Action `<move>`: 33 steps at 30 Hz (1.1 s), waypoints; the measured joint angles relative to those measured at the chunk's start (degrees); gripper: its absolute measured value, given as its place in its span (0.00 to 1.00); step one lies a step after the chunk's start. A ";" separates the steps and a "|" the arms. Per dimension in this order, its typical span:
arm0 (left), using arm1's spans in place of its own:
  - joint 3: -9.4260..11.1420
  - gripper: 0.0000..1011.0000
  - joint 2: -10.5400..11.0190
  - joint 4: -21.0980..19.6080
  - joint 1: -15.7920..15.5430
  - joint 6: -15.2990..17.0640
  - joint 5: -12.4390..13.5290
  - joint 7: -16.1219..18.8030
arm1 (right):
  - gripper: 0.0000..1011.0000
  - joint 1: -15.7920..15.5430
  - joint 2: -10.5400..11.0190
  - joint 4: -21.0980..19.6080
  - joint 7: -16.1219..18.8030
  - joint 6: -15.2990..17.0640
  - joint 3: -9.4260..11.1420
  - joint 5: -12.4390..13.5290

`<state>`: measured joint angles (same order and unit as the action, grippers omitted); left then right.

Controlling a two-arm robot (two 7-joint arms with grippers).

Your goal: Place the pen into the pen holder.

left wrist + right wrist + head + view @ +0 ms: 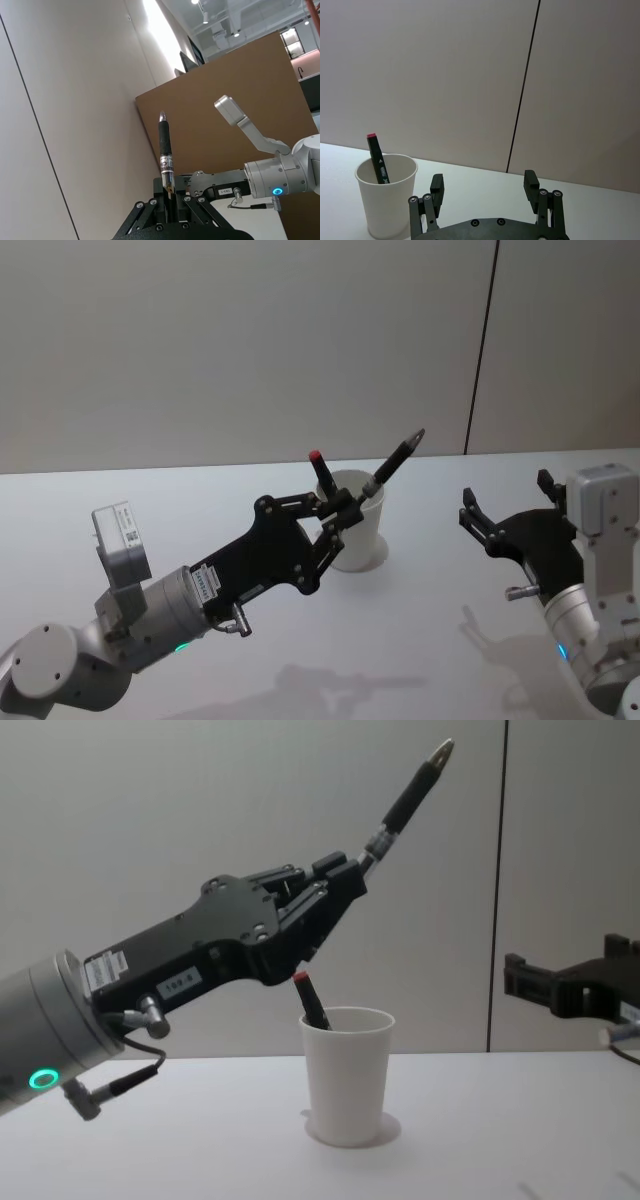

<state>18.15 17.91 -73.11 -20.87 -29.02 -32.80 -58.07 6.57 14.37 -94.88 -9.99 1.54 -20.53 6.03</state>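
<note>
Left gripper point(345, 885) was up in the air, fingers clamped tight on the lower end of a slim black pen with a silver band point(410, 795). The pen slanted upward, its pointed tip aimed high and away from the robot. Below it stood the tapered white paper cup with a rolled rim point(347, 1075), upright on the white table point(430, 640). In the chest view the held pen was wholly above the rim, with none of it inside.

A dark marker with a red cap point(376, 157) was in the cup, leaning against the wall with its cap poking out.

The right gripper point(484, 181) hung off to the right, well apart from the cup, fingers spread and empty.

My read was that the pick-up was done. What remained was the right gripper taking the pen by its free upper part, the left letting go, then the right putting it in the cup.
</note>
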 joint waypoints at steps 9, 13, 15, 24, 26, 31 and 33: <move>0.09 0.13 -0.21 0.76 -0.50 -0.72 -0.57 -1.78 | 0.99 -0.06 0.05 -0.01 0.45 -0.11 0.07 0.13; 0.11 0.13 -0.26 0.92 -0.59 -0.89 -0.70 -2.19 | 0.99 -0.27 0.35 -0.30 2.02 -0.47 0.27 0.90; 0.12 0.13 -0.28 0.98 -0.63 -0.95 -0.74 -2.33 | 0.99 -0.36 0.50 -0.45 2.71 -0.64 0.34 1.30; 0.16 0.13 -0.33 1.20 -0.78 -1.18 -0.92 -2.90 | 0.99 -1.04 1.61 -1.77 8.31 -1.49 0.79 3.67; 0.16 0.13 -0.34 1.22 -0.79 -1.21 -0.93 -2.95 | 0.99 -1.17 1.83 -2.05 9.44 -1.66 0.85 4.16; 0.16 0.13 -0.36 1.28 -0.81 -1.26 -0.96 -3.11 | 0.99 -1.52 2.51 -3.07 13.34 -2.21 1.04 5.72; 0.16 0.13 -0.37 1.29 -0.83 -1.28 -0.97 -3.15 | 0.99 -1.61 2.73 -3.37 14.38 -2.37 1.10 6.15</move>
<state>18.30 17.54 -71.82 -21.69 -30.30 -33.77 -61.23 4.96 17.10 -98.25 4.39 -0.83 -19.42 12.18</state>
